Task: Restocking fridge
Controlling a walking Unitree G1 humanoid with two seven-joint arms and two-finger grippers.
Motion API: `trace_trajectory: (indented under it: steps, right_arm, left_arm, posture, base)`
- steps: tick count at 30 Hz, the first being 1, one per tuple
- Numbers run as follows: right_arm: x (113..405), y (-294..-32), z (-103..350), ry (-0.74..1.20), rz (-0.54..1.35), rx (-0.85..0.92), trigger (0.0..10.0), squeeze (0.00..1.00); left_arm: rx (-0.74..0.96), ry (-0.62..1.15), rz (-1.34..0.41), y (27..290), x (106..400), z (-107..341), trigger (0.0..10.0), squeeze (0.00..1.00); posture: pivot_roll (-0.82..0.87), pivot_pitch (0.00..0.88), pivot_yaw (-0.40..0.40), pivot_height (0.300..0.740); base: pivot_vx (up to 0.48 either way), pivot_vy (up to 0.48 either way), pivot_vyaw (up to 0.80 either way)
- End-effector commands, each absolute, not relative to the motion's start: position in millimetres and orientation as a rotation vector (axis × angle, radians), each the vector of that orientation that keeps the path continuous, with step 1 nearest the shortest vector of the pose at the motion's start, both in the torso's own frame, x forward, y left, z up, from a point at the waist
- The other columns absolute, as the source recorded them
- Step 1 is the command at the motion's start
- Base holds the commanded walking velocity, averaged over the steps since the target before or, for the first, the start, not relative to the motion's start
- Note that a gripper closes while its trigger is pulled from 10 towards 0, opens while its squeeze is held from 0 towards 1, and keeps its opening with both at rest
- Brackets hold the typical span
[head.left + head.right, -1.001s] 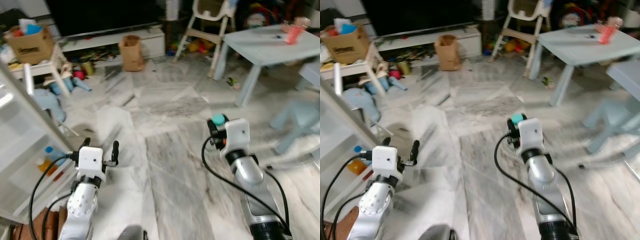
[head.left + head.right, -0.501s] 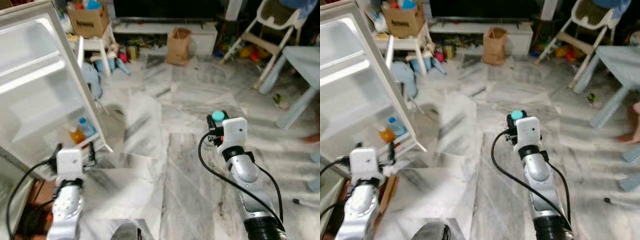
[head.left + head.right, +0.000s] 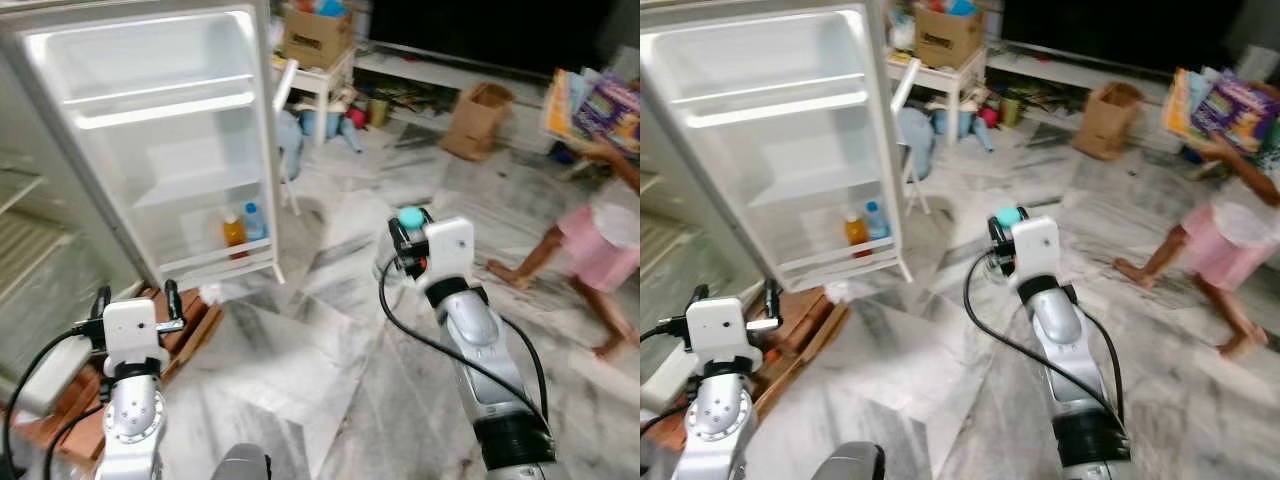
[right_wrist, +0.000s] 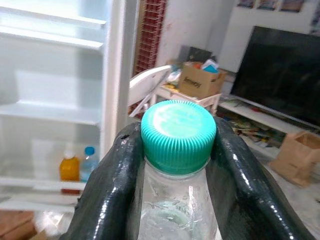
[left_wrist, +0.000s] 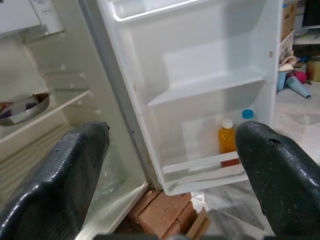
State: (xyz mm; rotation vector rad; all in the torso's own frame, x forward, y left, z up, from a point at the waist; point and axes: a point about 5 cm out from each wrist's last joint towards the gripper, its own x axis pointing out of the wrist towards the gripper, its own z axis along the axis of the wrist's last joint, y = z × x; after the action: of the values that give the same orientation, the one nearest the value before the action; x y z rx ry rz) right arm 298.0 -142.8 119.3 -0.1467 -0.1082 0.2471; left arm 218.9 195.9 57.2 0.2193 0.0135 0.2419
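Right wrist view shows the right gripper (image 4: pixel 176 165) jaws clamped on the green-capped bottle (image 4: pixel 178 150); left gripper (image 5: pixel 170 165) jaws gape empty; approach the fridge door (image 3: pixel 170 140) at 10 o'clock squarely, bottle upright.

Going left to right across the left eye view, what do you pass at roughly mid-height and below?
Left gripper → open fridge door with the orange bottle and blue-capped bottle on its bottom shelf → right gripper holding the teal-capped bottle → person.
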Motion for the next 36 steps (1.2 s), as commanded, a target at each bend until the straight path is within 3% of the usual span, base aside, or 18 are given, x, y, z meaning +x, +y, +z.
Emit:
trace_trajectory:
  steps: [1, 21, 29, 36]
  right_arm:
    - [299.5, -141.0, 122.8, -0.130, 0.249, -0.140, 10.0, 0.00]
    - [290.4, -146.9, 112.1, -0.109, 0.176, -0.118, 10.0, 0.00]
    - [282.3, -161.9, 107.9, -0.105, 0.067, -0.121, 10.0, 0.00]
    - [281.2, -165.6, 103.6, -0.085, 0.057, -0.134, 10.0, 0.00]
  left_arm:
    - [0.238, 0.000, 0.240, 197.8, 222.6, 62.7, 10.0, 0.00]
    - [0.240, 0.042, 0.184, 195.7, 230.2, 61.4, 10.0, 0.00]
    - [0.240, 0.051, 0.084, 185.8, 239.0, 60.4, 10.0, 0.00]
    - [0.218, 0.066, 0.074, 180.9, 243.4, 60.2, 10.0, 0.00]
  posture:
    - [0.14, 0.024, -0.053, 0.740]
    - [0.11, 0.052, 0.005, 0.740]
    - [0.06, 0.044, 0.065, 0.740]
    - [0.07, 0.054, 0.043, 0.740]
  base:
    - [0.000, 0.000, 0.00]
    - [0.000, 0.000, 0.73]
    - [0.000, 0.000, 0.00]
    - [0.000, 0.048, 0.00]
